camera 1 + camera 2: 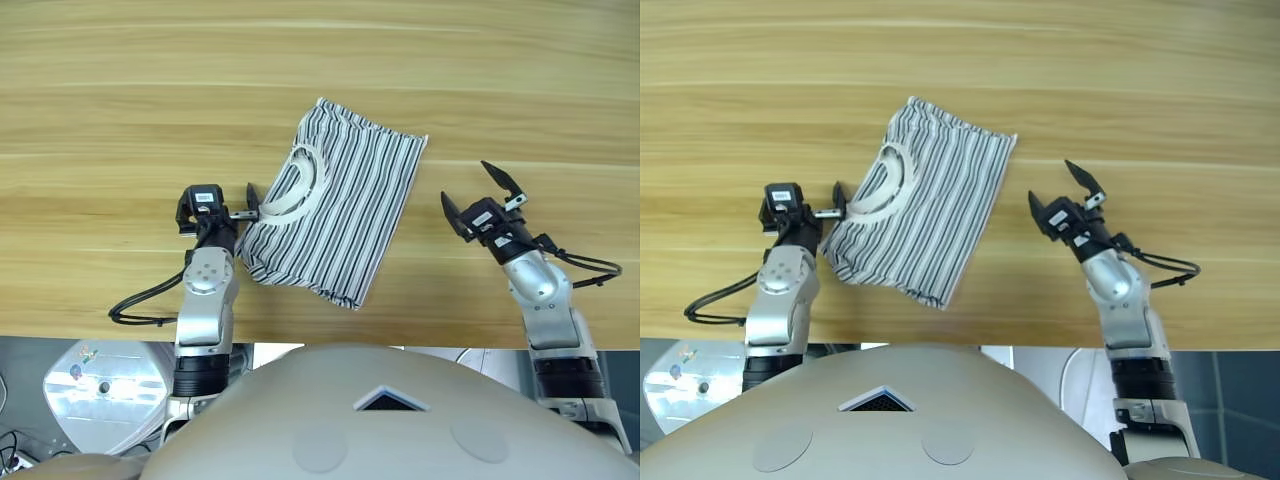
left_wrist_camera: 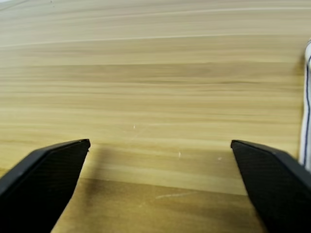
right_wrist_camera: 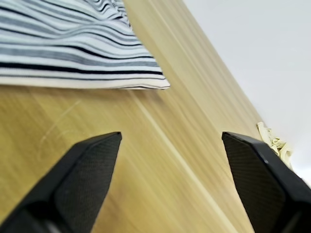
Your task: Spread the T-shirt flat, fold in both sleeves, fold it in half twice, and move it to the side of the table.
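Where the folded T-shirt [image 1: 335, 215] lies on the table [image 1: 120, 100], the left gripper [image 1: 218, 205] gapes wide beside its 9 o'clock edge. Right gripper [image 1: 463, 180], also wide, apart at 3 o'clock.

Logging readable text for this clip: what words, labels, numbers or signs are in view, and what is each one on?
Nothing here can be read.
White label on the left gripper: too small to read.
T-shirt: stripes only, no print.
Table: no marking.

Wooden table [image 1: 120, 80] — folded striped T-shirt [image 1: 340, 210] on it.
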### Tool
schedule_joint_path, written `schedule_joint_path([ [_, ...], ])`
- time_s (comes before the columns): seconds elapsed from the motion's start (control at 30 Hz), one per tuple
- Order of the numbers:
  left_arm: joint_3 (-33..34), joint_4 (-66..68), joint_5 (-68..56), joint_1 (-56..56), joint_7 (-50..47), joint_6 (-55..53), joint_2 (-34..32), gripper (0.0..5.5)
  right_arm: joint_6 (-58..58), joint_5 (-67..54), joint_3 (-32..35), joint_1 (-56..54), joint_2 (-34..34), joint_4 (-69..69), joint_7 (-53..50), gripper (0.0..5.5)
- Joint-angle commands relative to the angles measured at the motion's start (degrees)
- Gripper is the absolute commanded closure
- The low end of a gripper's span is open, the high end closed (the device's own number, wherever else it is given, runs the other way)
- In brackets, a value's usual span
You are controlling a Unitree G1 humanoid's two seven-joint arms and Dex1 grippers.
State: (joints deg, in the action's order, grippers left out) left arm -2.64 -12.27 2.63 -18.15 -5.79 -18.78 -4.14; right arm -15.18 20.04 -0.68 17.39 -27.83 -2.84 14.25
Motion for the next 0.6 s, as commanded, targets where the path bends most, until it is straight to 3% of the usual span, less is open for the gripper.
schedule_joint_path([
  [0.03,-3.1,-1.3,7.2,-4.8,0.9,-2.7,-5.1,0.11,0.7,-0.2,-0.1,-0.3,0.3,-0.6,-0.6,1.67],
  [0.13,-4.4,-5.3,9.1,-8.9,2.8,-3.7,-7.1,0.11,0.8,-0.2,-0.4,-0.9,0.5,-0.4,-0.8,1.67],
  [0.6,-16.5,-10.4,9.0,-16.3,2.8,-5.6,0.0,0.11,0.7,0.2,-0.6,-2.0,0.1,1.1,-1.0,1.67],
])
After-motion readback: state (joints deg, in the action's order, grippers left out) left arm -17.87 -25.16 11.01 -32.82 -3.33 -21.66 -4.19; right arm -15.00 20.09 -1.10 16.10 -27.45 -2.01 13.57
